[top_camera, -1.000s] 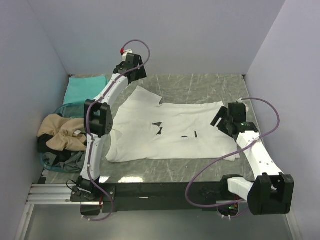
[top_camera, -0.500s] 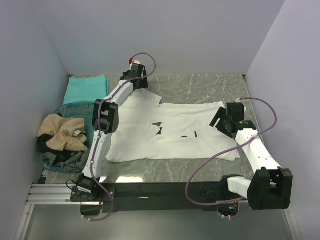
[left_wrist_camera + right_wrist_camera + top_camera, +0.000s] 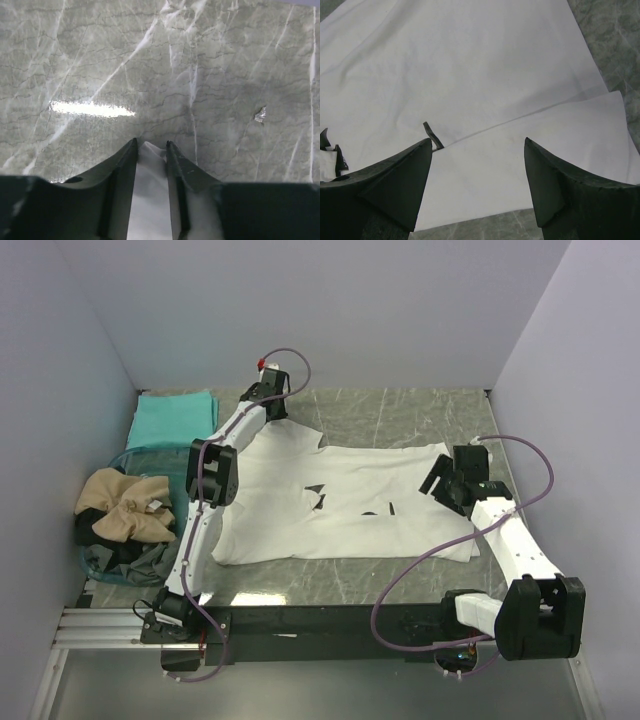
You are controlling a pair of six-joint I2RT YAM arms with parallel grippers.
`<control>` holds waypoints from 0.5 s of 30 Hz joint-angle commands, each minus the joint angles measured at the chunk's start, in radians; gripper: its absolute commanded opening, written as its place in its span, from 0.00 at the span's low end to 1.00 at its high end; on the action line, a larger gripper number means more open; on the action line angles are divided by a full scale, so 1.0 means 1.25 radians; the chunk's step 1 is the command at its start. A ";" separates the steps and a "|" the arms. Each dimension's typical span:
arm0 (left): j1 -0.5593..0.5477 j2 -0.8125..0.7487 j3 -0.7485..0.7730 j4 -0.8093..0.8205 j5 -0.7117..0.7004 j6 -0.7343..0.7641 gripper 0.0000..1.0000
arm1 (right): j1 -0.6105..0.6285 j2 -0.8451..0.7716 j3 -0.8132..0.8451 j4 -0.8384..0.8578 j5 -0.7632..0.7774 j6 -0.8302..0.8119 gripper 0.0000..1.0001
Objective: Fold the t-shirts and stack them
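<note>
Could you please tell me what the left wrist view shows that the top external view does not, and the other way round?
Only the left wrist view shows the left gripper closing its fingers around a tip of the white t-shirt, and a small pale fleck on the table. Only the top external view shows the whole shirt with its near side folded over, the folded teal t-shirt, the tan t-shirt in the bin, and the right gripper. Both show the marbled table and white cloth at the left gripper.

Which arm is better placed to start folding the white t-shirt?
Left, likely. The left gripper is closing on a far corner of the white t-shirt; the right gripper hangs open above the cloth, holding nothing.
</note>
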State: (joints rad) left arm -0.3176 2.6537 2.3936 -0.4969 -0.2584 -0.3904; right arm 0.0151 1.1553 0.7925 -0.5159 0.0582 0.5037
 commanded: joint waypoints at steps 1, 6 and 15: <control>0.002 0.006 0.016 -0.026 0.008 -0.009 0.32 | -0.001 0.000 0.005 0.020 0.000 -0.007 0.80; 0.002 -0.011 0.007 -0.023 -0.001 -0.005 0.15 | -0.002 0.008 0.010 0.014 0.006 -0.007 0.80; 0.002 -0.098 -0.085 0.045 0.025 -0.003 0.00 | -0.001 0.097 0.162 -0.069 0.163 0.045 0.79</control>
State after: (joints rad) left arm -0.3157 2.6209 2.3310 -0.4648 -0.2558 -0.3946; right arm 0.0151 1.2369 0.8700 -0.5701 0.1539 0.5293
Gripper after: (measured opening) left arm 0.022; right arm 0.794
